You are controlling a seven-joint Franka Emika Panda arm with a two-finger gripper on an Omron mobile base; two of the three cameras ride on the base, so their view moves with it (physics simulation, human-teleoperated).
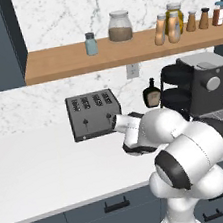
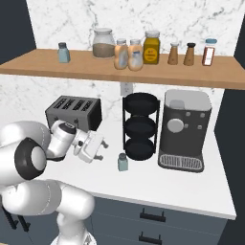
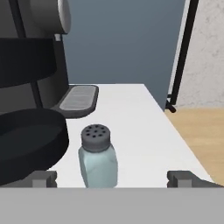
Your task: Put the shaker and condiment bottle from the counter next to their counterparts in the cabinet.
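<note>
Pincer (image 2: 99,149): jaws wide, empty. Small pale blue-grey translucent shaker with dark perforated cap (image 3: 98,157): upright on white counter (image 3: 131,118), just ahead, between fingertips' line. Risk: fingertip clips cap, shaker topples. Black three-tier round rack (image 2: 140,127) close beside shaker, likely crowding one finger. Coffee machine (image 2: 184,129) beyond.

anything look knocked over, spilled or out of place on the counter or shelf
Nothing stands out. The shaker stands upright on the counter in front of the black tiered rack, its twin upright on the shelf. The jars and bottles there are upright too. The open gripper holds nothing.
</note>
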